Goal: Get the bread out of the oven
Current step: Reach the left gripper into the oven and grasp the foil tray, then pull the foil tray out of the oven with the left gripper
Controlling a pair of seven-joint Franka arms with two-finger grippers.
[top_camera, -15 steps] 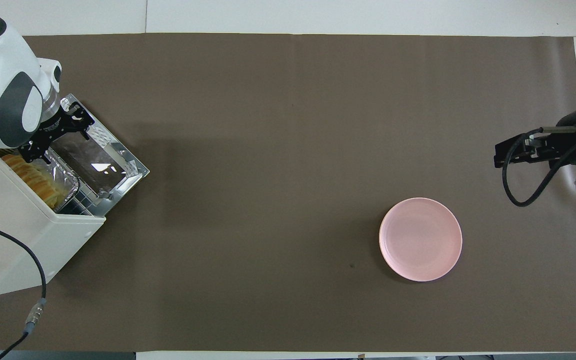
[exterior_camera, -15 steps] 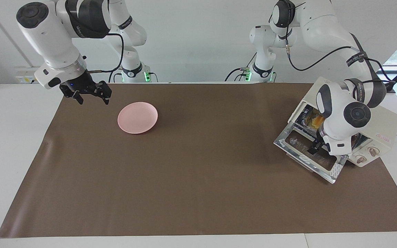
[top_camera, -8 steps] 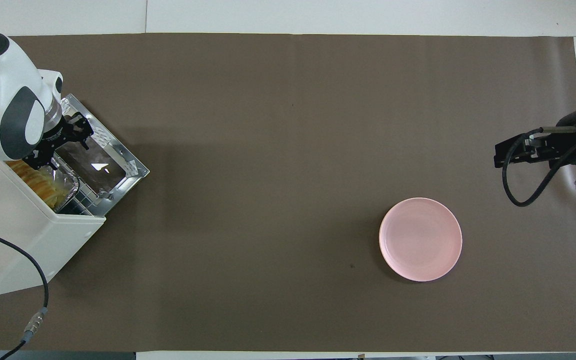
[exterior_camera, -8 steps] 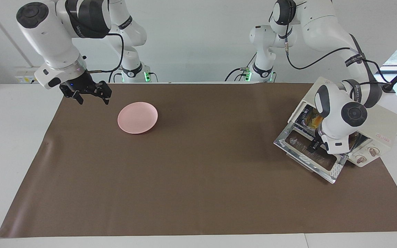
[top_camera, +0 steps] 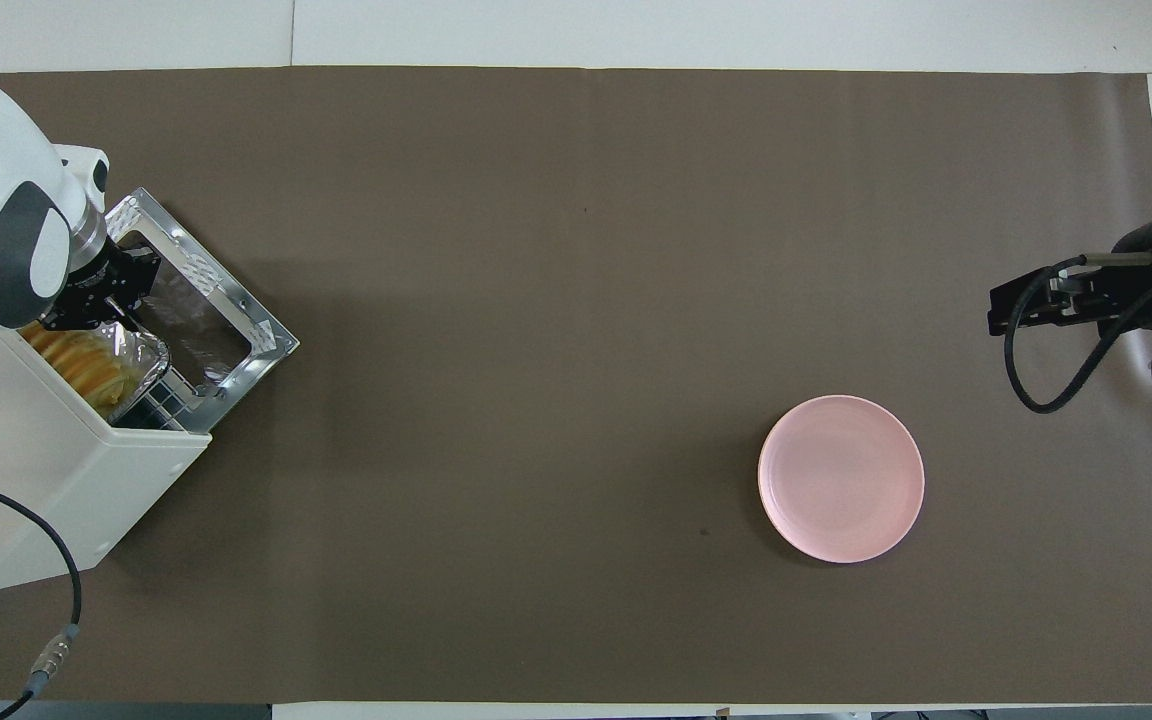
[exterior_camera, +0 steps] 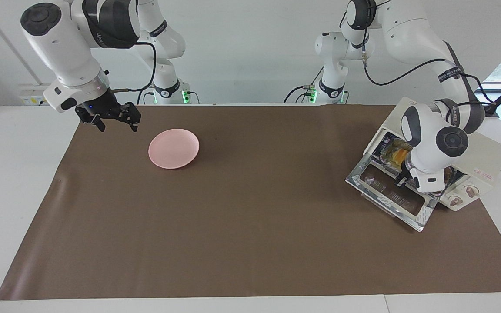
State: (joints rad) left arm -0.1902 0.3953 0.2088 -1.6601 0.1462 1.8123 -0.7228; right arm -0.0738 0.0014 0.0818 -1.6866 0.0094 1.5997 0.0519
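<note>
Golden bread [top_camera: 86, 366] lies in the open oven [exterior_camera: 481, 161], just under the left gripper [top_camera: 101, 300], which has moved from over the door into the mouth; its opening I cannot tell. Right gripper [exterior_camera: 115, 121] waits open near the plate [exterior_camera: 173, 148].

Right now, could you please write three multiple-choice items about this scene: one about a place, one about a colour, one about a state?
1. Where is the golden ridged bread loaf?
A. on the plate
B. inside the cream-white toaster oven
C. on the brown mat

2. What colour is the round plate?
A. pink
B. blue
C. green

3. The oven's glass drop-down door is
A. shut
B. removed
C. open

Answers: B, the loaf lies in the oven's foil tray; A, the plate is plainly pink; C, the door lies folded down.
</note>
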